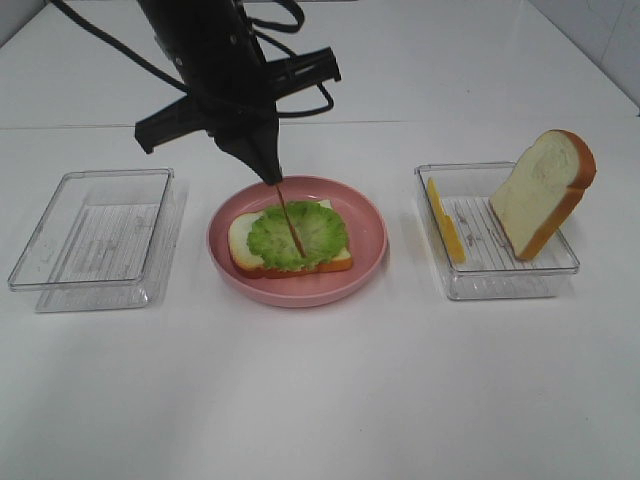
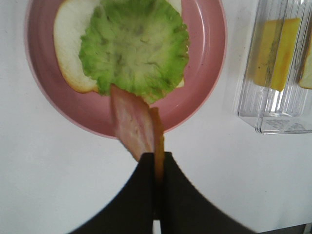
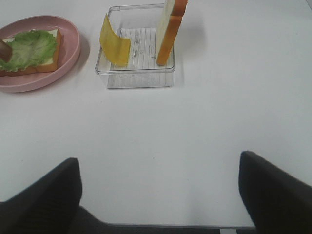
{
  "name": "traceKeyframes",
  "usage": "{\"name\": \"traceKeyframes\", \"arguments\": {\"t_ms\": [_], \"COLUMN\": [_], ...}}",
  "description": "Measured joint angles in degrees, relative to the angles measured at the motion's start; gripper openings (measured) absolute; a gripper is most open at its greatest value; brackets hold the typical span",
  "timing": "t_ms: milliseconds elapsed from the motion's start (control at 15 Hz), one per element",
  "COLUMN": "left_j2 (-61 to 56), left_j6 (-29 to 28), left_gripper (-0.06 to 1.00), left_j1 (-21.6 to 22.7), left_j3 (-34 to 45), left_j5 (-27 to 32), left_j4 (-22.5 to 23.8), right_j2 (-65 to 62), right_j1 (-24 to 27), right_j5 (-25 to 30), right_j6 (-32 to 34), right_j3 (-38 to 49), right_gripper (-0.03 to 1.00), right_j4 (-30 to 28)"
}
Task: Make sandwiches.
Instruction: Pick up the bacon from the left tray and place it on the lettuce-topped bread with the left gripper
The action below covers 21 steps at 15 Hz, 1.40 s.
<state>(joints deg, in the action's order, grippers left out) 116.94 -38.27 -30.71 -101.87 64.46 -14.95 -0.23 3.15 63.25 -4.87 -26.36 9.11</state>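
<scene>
A pink plate [image 1: 370, 250] holds one bread slice [image 1: 240, 240] topped with green lettuce [image 1: 320, 232]. My left gripper [image 1: 270, 172] is above the plate's far side, shut on a reddish-brown bacon strip [image 1: 290, 220]. The strip hangs down over the lettuce; I cannot tell whether it touches. In the left wrist view the gripper [image 2: 156, 155] pinches the bacon [image 2: 134, 122] just off the lettuce [image 2: 134, 44]. A second bread slice [image 1: 540, 195] and a yellow cheese square [image 1: 445, 222] lean in the right tray [image 1: 500, 280]. My right gripper [image 3: 158, 195] is open and empty over bare table.
An empty clear tray [image 1: 95, 235] stands left of the plate. The right wrist view shows the right tray [image 3: 136, 80] with cheese [image 3: 114, 46] and bread [image 3: 170, 31], and the plate [image 3: 29, 85] beside it. White table all around.
</scene>
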Motion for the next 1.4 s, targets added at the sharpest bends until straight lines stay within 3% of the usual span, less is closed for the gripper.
{"name": "traceKeyframes", "arguments": {"t_ms": [267, 733, 933, 1133, 1400], "left_j2": [6.0, 6.3, 6.3, 7.2, 8.7], "left_j6": [0.6, 9.3, 10.4, 10.4, 13.5], "left_gripper": [0.0, 0.0, 0.0, 0.0, 0.0], "left_j1": [-0.3, -0.5, -0.5, -0.5, -0.5], "left_j3": [0.0, 0.0, 0.0, 0.0, 0.0], "left_j5": [-6.4, -18.1, -19.2, -19.2, -20.8], "left_j4": [-4.8, -15.9, -15.1, -10.0, -10.0], "right_j2": [0.0, 0.0, 0.0, 0.0, 0.0], "right_j1": [0.0, 0.0, 0.0, 0.0, 0.0], "right_j5": [0.0, 0.0, 0.0, 0.0, 0.0], "right_j6": [0.0, 0.0, 0.0, 0.0, 0.0], "right_j3": [0.0, 0.0, 0.0, 0.0, 0.0], "right_gripper": [0.85, 0.85, 0.85, 0.85, 0.85], "right_j4": [0.0, 0.0, 0.0, 0.0, 0.0]}}
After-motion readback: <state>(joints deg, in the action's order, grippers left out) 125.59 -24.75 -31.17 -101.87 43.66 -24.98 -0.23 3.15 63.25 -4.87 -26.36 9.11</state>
